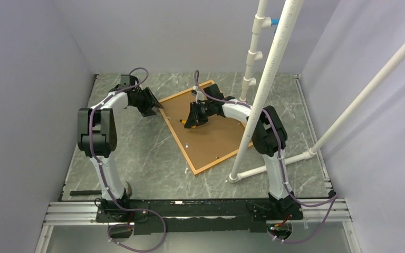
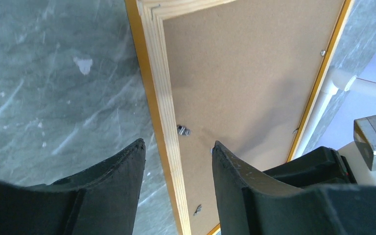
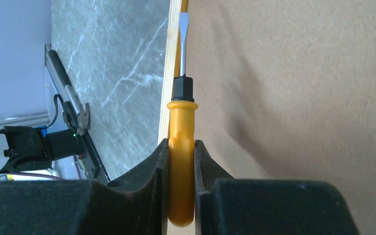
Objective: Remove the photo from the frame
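Currently the frame [image 1: 178, 138] lies back-up at picture centre, the photo hidden under its brown board [image 1: 213, 139]. The right claw [image 3: 181, 147] pinches a screwdriver [image 3: 180, 117], its blade lying along the inner seam of the frame's left-of-picture rail. The left claw [image 2: 178, 147] hovers over the same rail, half open and empty.

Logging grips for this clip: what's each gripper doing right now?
Left gripper: open, over the edge of the frame.
Right gripper: shut on the orange-handled screwdriver.
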`<move>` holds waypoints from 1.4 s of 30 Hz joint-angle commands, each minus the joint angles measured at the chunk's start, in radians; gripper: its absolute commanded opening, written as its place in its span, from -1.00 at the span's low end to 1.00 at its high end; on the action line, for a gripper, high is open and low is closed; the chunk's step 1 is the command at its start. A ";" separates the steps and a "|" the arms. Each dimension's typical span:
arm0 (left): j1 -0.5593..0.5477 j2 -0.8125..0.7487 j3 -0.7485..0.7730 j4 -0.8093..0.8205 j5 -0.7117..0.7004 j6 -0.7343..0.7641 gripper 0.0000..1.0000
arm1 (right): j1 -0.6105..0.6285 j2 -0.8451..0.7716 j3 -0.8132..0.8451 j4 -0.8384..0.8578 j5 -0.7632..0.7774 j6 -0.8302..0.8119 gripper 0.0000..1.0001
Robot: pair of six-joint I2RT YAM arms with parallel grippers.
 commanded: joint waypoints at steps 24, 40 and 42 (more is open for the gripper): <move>-0.007 0.146 0.023 0.014 0.043 -0.049 -0.20 | 0.059 0.115 0.145 -0.002 0.065 0.114 -1.00; -0.018 0.139 0.001 0.026 0.039 -0.061 -0.35 | 0.067 0.123 0.159 -0.026 0.202 0.174 -1.00; -0.017 0.137 -0.004 0.028 0.038 -0.066 -0.36 | 0.066 0.121 0.157 -0.025 0.246 0.194 -1.00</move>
